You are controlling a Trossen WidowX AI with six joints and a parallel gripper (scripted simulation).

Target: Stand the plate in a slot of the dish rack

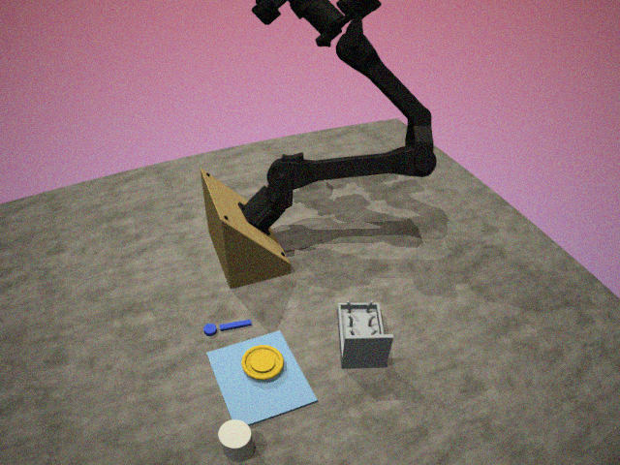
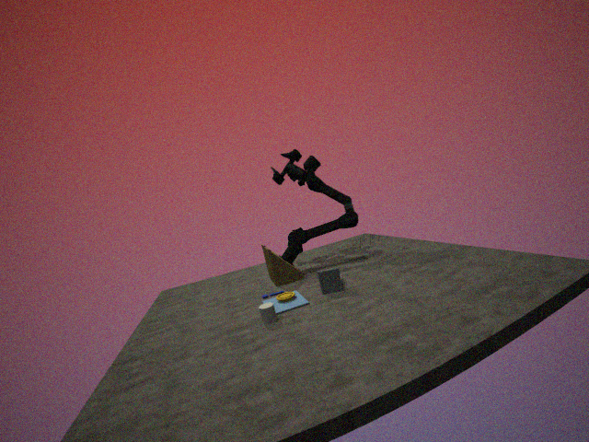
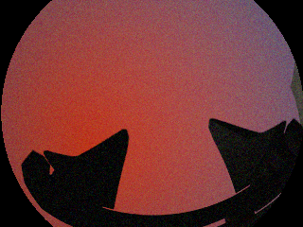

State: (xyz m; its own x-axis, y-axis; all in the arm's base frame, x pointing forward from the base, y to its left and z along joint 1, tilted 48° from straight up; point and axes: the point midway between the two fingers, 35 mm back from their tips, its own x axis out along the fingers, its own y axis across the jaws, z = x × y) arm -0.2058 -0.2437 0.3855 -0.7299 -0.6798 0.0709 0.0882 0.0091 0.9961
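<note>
While the gripper point(image 2: 277, 164) point(image 3: 169, 129) gapes wide, empty, white cylinder point(image 1: 234, 434) point(image 2: 267, 309) near blue mat point(image 1: 270, 395) point(image 2: 295, 303), yellow plate point(image 1: 263, 361) point(image 2: 285, 296) flat on it.

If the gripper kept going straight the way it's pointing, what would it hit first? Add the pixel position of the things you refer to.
Probably nothing: the wrist view shows only open background between the open gripper's point(image 2: 276, 161) point(image 3: 169, 125) fingers, though depth there is unclear.

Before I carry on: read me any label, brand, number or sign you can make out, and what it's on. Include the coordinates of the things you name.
None. I can make out no writing on the yellow plate point(image 1: 263, 361) point(image 2: 285, 296), the dish rack point(image 1: 365, 352) point(image 2: 330, 281), the blue mat point(image 1: 234, 387) point(image 2: 298, 303) or the tool point(image 3: 169, 129).
The exterior view is too dark and grainy to rule out small print.
</note>
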